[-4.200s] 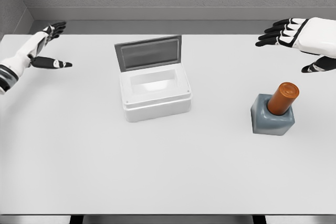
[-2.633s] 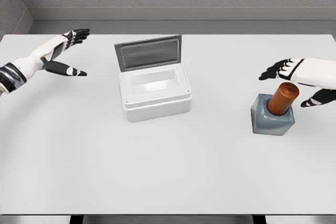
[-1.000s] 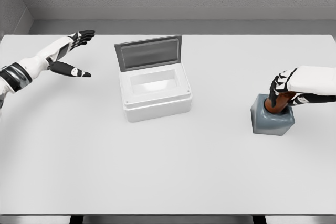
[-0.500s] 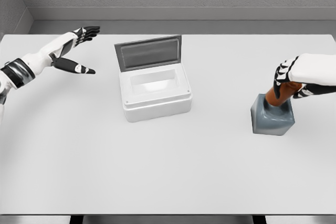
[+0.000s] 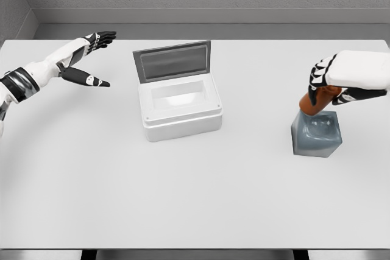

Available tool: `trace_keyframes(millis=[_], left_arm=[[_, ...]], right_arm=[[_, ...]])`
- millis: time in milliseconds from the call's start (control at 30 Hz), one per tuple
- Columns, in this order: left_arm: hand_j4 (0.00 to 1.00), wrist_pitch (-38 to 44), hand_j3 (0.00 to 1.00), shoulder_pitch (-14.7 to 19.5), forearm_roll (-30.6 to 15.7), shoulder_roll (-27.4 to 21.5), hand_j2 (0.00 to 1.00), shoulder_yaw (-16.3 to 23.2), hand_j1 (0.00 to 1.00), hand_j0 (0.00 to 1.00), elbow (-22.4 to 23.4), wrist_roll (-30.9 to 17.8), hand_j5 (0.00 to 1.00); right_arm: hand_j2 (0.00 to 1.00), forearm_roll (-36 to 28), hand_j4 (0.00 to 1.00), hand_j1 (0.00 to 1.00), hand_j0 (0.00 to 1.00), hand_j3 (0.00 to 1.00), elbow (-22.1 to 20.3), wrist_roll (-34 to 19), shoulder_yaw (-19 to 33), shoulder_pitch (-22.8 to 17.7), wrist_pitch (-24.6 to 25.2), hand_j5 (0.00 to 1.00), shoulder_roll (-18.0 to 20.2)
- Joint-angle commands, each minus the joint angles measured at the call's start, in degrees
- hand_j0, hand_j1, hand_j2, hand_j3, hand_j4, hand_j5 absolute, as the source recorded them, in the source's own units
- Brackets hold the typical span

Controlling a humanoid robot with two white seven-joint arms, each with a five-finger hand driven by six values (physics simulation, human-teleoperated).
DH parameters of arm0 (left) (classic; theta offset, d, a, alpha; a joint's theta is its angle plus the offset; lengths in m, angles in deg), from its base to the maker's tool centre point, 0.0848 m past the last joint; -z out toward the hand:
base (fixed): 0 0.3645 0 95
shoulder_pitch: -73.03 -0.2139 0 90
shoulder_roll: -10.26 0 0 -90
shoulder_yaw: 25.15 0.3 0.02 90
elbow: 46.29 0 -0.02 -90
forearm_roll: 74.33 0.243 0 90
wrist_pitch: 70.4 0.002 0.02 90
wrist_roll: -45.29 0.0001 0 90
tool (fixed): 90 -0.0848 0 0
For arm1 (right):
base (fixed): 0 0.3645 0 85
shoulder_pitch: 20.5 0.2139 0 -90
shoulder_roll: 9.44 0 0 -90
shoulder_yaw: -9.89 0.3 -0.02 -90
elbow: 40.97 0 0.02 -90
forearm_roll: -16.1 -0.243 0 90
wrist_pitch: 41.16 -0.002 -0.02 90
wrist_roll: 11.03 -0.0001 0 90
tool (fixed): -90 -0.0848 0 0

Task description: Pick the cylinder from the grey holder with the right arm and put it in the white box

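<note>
I see the right hand (image 5: 344,77) wrapped around the orange cylinder (image 5: 314,101), which has risen since half a second ago and now sits just above the grey holder (image 5: 315,134). The left hand (image 5: 82,54) stays spread, empty, left of the white box (image 5: 180,109).

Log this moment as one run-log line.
stage: lifting | right hand: shut on cylinder | cylinder: just above grey holder | white box: lid open | left hand: open

No readable text, labels, brands, numbers or signs appear on anything in the head view.
</note>
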State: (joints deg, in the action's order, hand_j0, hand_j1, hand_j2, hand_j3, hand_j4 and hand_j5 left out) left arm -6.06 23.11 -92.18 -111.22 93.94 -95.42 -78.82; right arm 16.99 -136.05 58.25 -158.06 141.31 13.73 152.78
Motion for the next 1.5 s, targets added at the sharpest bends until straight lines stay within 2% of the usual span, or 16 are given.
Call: trace_keyframes(millis=[0, 500, 1467], left_arm=[[1.0, 0.09, 1.0, 0.0, -0.26, -0.16, 1.0, -0.08, 1.0, 1.0, 0.09, 0.0, 1.0], [1.0, 0.09, 1.0, -0.44, -0.34, -0.25, 1.0, 0.01, 1.0, 1.0, -0.18, 0.09, 1.0], [1.0, 0.09, 1.0, -0.62, -0.26, -0.6, 1.0, 0.1, 1.0, 1.0, -0.18, 0.09, 1.0]], right_arm=[[0.41, -0.36, 0.41, 0.41, 0.41, 0.41, -0.28, -0.11, 0.52, 0.0, 0.11, 0.41, -0.5], [0.4, -0.53, 0.4, 0.4, 0.4, 0.4, -0.46, 0.68, 3.86, 0.09, 0.11, 0.4, -3.58], [0.4, -0.53, 0.4, 0.4, 0.4, 0.4, -0.9, 0.51, 5.53, 0.0, 0.11, 0.4, -9.99]])
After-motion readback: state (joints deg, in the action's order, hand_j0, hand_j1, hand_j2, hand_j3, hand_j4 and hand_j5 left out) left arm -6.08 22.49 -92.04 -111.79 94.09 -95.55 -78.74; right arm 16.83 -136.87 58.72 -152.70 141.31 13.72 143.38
